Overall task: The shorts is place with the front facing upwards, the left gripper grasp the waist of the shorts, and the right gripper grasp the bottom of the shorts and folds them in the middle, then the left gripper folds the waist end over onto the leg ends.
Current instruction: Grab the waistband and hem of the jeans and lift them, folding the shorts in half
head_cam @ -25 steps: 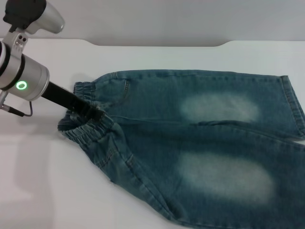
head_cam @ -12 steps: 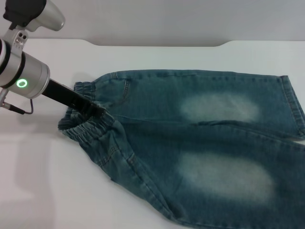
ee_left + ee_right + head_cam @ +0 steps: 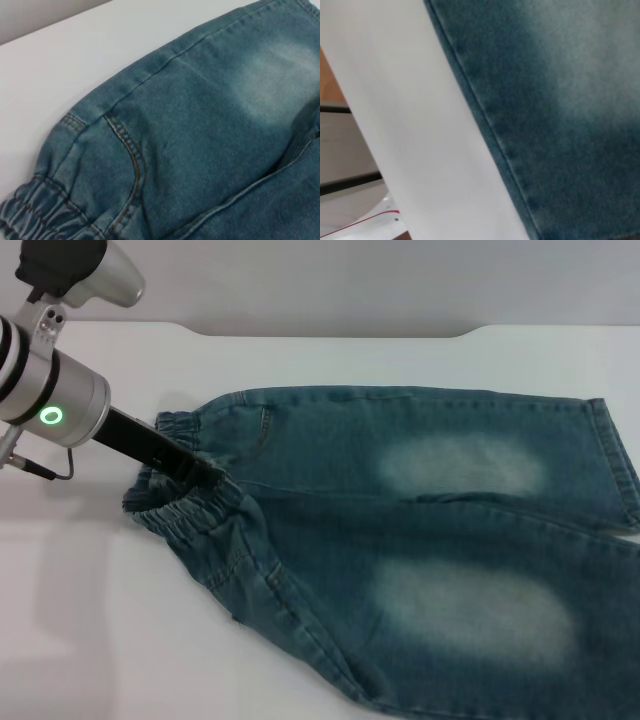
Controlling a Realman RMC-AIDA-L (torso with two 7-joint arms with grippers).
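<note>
Head view: the shorts (image 3: 420, 540) lie spread front-up across the white surface (image 3: 90, 630), elastic waistband toward the robot's left, both legs running off to the right, each with a pale faded patch. The left gripper (image 3: 205, 475), slim black fingers on a silver arm with a glowing green ring, reaches down at a slant into the middle of the waist end (image 3: 190, 495), where the gathered band bunches up around the tips. The fingers appear pinched on the waistband fabric. The leg ends (image 3: 615, 465) lie flat at the right edge, hem stitching showing on the far leg.

Left wrist view: close over the shorts' waist end (image 3: 60, 200), the camera shows gathered elastic, a curved pocket seam and part of a faded patch, with bare surface beyond.

Right wrist view: a straight side edge of the shorts (image 3: 555, 110) lies flat on the surface (image 3: 410, 115). The right gripper itself does not show in any view.
</note>
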